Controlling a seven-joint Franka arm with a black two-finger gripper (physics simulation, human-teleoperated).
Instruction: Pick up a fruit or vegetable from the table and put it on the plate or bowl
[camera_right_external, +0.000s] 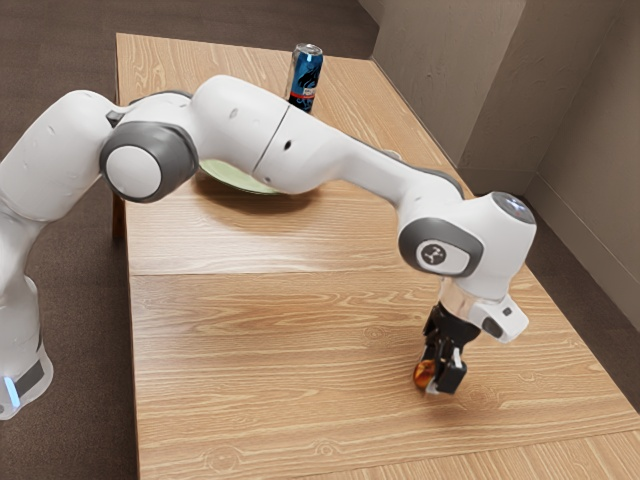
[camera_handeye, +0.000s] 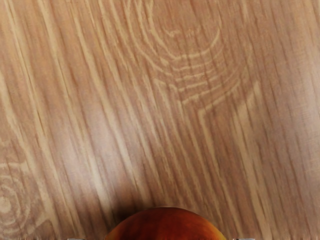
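A small red-orange fruit (camera_right_external: 423, 375) sits low at the table (camera_right_external: 300, 330) near the exterior view's lower right. My gripper (camera_right_external: 442, 378) points straight down over it, and its black fingers (camera_right_external: 450, 375) hold the fruit from two sides, with part of the fruit showing past them toward the exterior view's left. In the wrist view the fruit's rounded top (camera_handeye: 165, 225) lies directly under my hand, with wood grain beyond it. A pale green plate (camera_right_external: 240, 183) lies far back on the table, mostly hidden behind my arm.
A blue drink can (camera_right_external: 305, 75) stands upright at the table's far end, just beyond the plate. The table's right edge runs close to my gripper. Wide bare wood lies between the fruit and the plate.
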